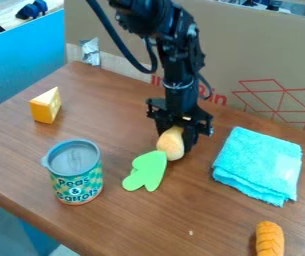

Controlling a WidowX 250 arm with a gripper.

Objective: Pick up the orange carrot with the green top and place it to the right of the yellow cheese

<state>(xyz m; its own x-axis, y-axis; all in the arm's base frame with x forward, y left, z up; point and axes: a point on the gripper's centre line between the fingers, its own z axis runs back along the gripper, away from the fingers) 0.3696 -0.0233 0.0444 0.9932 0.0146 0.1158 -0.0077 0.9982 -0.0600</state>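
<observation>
- The black gripper [175, 136] points down over the middle of the counter [201, 212], pinching a rounded tan toy [171, 146] between its two fingers.
- A light, even squeeze on both sides should keep that smooth, curved toy from rolling or slipping out.
- A flat green leaf-shaped piece [148, 171] meets the toy's lower end; whether the two are joined cannot be told, so any lift is best slow and straight.
- To the right, a folded turquoise cloth [258, 165] leaves limited side room.
- To the left, nearer the front edge, an upright can [76, 172] could be bumped by a low sweep.
- Farther out: a cheese wedge [46, 106] toward the left edge, a ridged orange toy [269, 240] at front right, and cardboard [248, 55] behind the far edge.
</observation>
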